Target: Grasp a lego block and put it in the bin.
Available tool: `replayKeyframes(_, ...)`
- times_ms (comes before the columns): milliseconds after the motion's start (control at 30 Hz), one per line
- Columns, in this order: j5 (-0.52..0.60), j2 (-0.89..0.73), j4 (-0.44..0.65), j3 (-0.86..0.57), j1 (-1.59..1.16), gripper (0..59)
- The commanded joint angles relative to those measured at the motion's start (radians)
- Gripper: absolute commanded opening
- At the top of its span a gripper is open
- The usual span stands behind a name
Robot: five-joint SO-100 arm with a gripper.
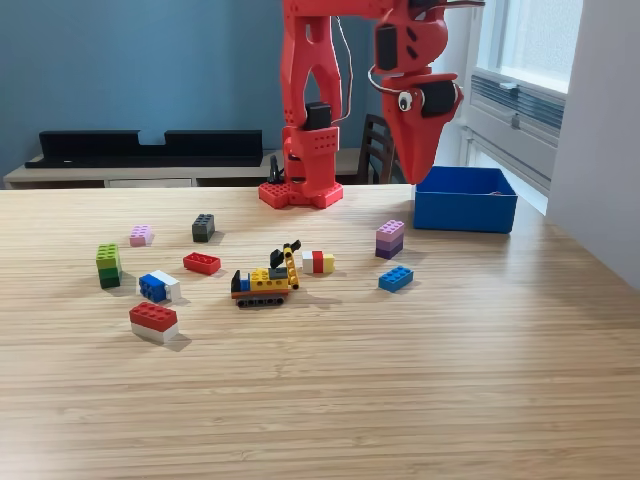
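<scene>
Your bin [465, 212]: one blue open-topped rectangular box, low-walled, upright, far right in the exterior view. Your lego blocks: loose pieces scattered left and centre, including a lilac-and-purple stack [396, 279] nearest the bin.

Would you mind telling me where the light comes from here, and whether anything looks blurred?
Exterior view: daylight enters from the window on the view's right; the blocks cast soft shadows; the red and white block and table are sharp; no strong glare.
</scene>
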Motion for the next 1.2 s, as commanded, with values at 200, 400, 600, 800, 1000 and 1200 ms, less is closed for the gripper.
replayKeyframes(200, -0.080, 0.087, 0.000, -0.038, 0.282, 0.1)
replayKeyframes(400, -0.127, 0.078, -0.002, -0.037, 0.400, 0.1)
replayKeyframes(600, -0.133, 0.077, -0.011, -0.031, 0.454, 0.1)
replayKeyframes(800, -0.140, 0.077, -0.064, 0.020, 0.489, 0.1)
replayKeyframes(1000, -0.135, 0.077, -0.109, 0.061, 0.534, 0.1)
replayKeyframes(1200, -0.130, 0.077, -0.140, 0.066, 0.638, 0.1)
